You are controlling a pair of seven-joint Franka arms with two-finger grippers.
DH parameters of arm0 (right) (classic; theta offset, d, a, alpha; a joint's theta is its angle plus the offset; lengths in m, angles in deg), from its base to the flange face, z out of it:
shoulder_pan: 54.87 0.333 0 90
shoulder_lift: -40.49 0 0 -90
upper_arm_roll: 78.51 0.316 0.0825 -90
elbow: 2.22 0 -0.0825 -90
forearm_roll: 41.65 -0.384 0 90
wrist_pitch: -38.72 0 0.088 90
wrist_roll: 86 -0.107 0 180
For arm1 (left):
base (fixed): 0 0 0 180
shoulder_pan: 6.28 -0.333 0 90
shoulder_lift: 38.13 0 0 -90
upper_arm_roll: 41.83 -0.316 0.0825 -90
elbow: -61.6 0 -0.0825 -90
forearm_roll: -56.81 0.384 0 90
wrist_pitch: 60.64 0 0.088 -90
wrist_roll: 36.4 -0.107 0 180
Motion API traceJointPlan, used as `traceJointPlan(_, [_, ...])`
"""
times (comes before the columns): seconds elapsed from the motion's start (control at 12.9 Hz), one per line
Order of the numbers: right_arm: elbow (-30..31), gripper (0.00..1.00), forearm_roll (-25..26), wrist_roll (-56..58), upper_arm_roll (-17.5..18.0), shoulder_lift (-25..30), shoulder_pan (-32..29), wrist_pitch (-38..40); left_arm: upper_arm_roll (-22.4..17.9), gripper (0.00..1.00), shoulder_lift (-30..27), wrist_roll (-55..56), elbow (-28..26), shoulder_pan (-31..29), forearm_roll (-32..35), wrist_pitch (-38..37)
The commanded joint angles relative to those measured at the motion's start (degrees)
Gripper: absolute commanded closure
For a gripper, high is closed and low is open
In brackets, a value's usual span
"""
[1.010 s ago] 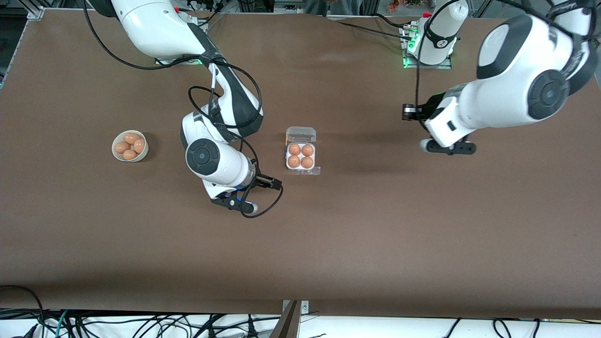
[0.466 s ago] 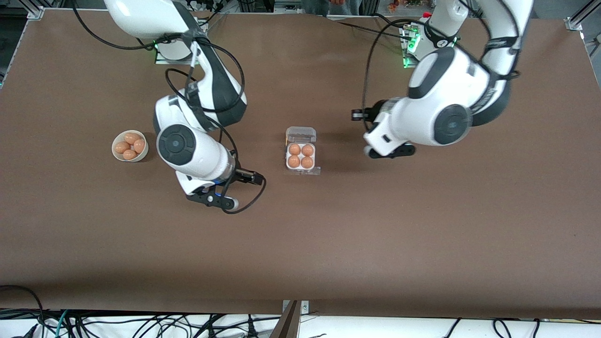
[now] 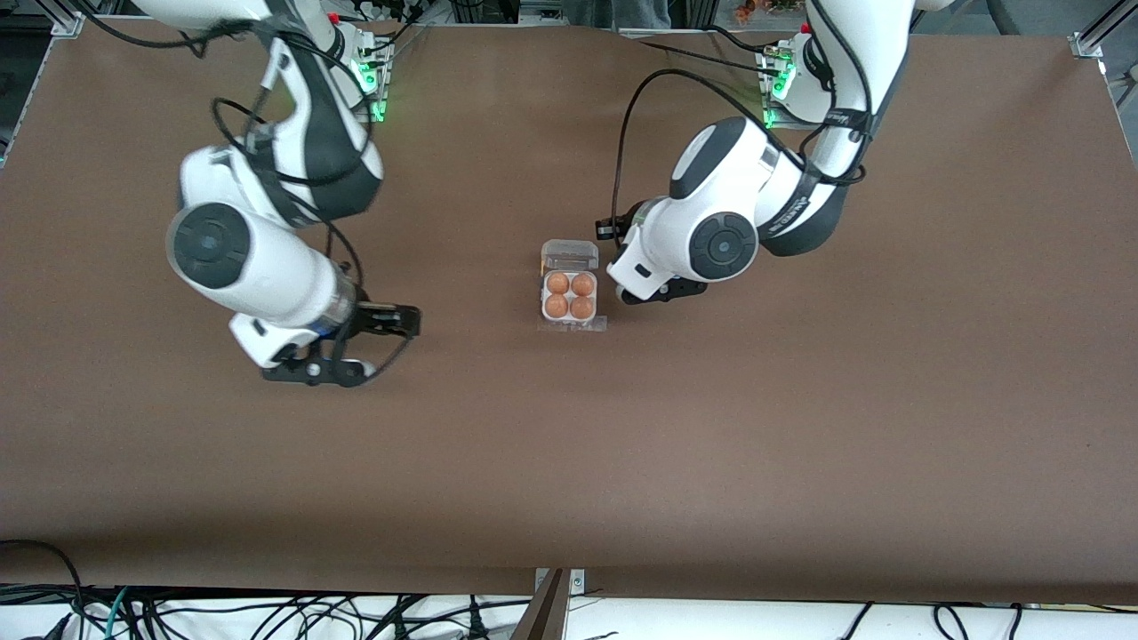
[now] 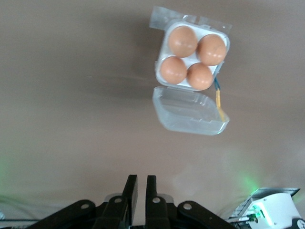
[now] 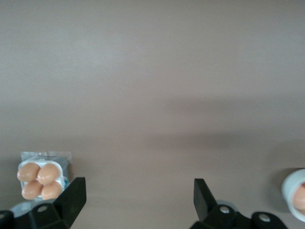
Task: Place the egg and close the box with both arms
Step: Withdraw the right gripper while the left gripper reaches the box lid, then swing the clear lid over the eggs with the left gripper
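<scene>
The box (image 3: 571, 324) sits mid-table with its clear lid (image 3: 570, 255) swung open and lying flat on the table, on the side farther from the front camera. Brown eggs (image 3: 557, 284) fill all its cells, and I cannot tell the task's egg from the others. My left gripper (image 3: 662, 291) hangs just beside the box toward the left arm's end, slightly open and empty. The left wrist view shows the gripper (image 4: 141, 191), the lid (image 4: 190, 110) and the eggs (image 4: 183, 41). My right gripper (image 3: 313, 372) is open and empty over bare table toward the right arm's end.
In the right wrist view the open gripper (image 5: 138, 200) has the box (image 5: 45, 156) at one side. The rim of a white bowl (image 5: 291, 187) holding an egg shows at the other edge. In the front view the right arm covers that bowl.
The left arm has swung in from its end of the table to just beside the box. The right arm has drawn away from the box and now covers the bowl.
</scene>
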Motion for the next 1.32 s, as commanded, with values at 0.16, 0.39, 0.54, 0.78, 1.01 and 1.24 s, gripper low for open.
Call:
traceJointPlan(0.16, [14.0, 0.0, 1.3, 4.0, 8.2, 18.0, -13.2, 2.3, -0.8, 0.86, 4.5, 2.6, 2.1, 4.9, -1.3, 4.4])
traceJointPlan(0.39, [13.2, 0.0, 2.3, 7.4, 7.8, 21.1, -14.7, 7.8, -0.8, 0.87, 5.4, 2.8, 1.5, 6.6, -1.1, 4.2])
traceJointPlan(0.54, [11.9, 0.0, 5.0, 8.2, 7.7, 21.1, -14.9, 8.7, -0.8, 0.87, 6.6, 3.7, 1.7, 7.3, -0.7, 4.2])
traceJointPlan(0.78, [10.5, 0.0, 6.1, 8.6, 8.2, 22.5, -16.4, 9.3, -1.0, 0.87, 8.0, 4.2, 1.7, 8.6, -0.5, 4.4])
traceJointPlan(1.01, [10.8, 0.0, 6.2, 9.7, 7.8, 23.1, -18.4, 9.4, -1.0, 0.92, 8.4, 4.2, 1.8, 8.6, -0.5, 4.5])
traceJointPlan(1.24, [10.8, 0.0, 6.2, 14.7, 7.7, 23.1, -20.4, 9.2, -1.2, 0.94, 8.4, 4.2, 2.1, 8.5, -0.5, 4.5])
